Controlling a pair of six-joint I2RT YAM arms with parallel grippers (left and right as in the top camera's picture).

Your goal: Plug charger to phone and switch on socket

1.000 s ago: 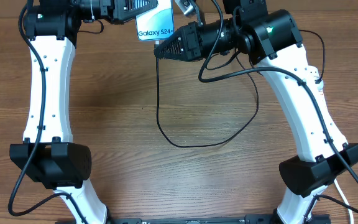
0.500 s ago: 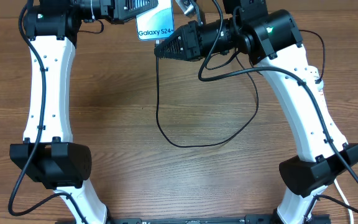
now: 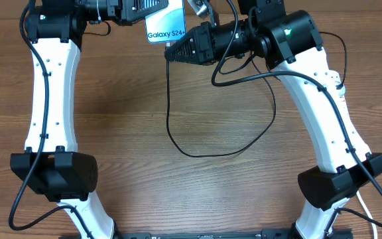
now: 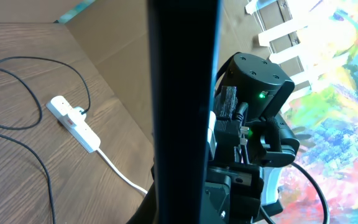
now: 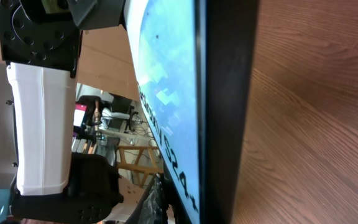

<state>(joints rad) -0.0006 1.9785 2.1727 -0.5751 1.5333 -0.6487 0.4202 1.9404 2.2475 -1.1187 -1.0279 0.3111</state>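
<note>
Table (image 3: pixel 125 113): brown wood grain, seen from overhead.

Left arm (image 3: pixel 52 86) and right arm (image 3: pixel 323 99): white links with black joints, both reaching to the far edge, where they meet.

Left gripper (image 3: pixel 144 12): clenched on the phone (image 3: pixel 168 30) at its far-left end. In the left wrist view the phone's edge is seen as a dark bar straight ahead.

Right gripper (image 3: pixel 168 54): clenched and pointing left, its tip just beside the phone's near edge. The upper end of the charger (image 3: pixel 168 99) is seen running into the fingertips, so it is recorded as grasped there.

Phone: at the far middle of the table, screen up, pale blue, with the dark "Galaxy S24+" text along the near end. In the right wrist view the screen shows as a slanted strip at close range.

Socket (image 4: pixel 73 121): white strip lying flat on the table, seen in the left wrist view and partly in the overhead view, well apart from the phone. A thick white cord (image 4: pixel 120 174) leaves one end. A white plug (image 4: pixel 79 112) is seated in it. The switch position cannot be told.

Charger: thin black cable hanging straight down from the right fingertips, looped across mid-table and passing back up under the right arm. Whether its tip is in the phone cannot be told.
</note>
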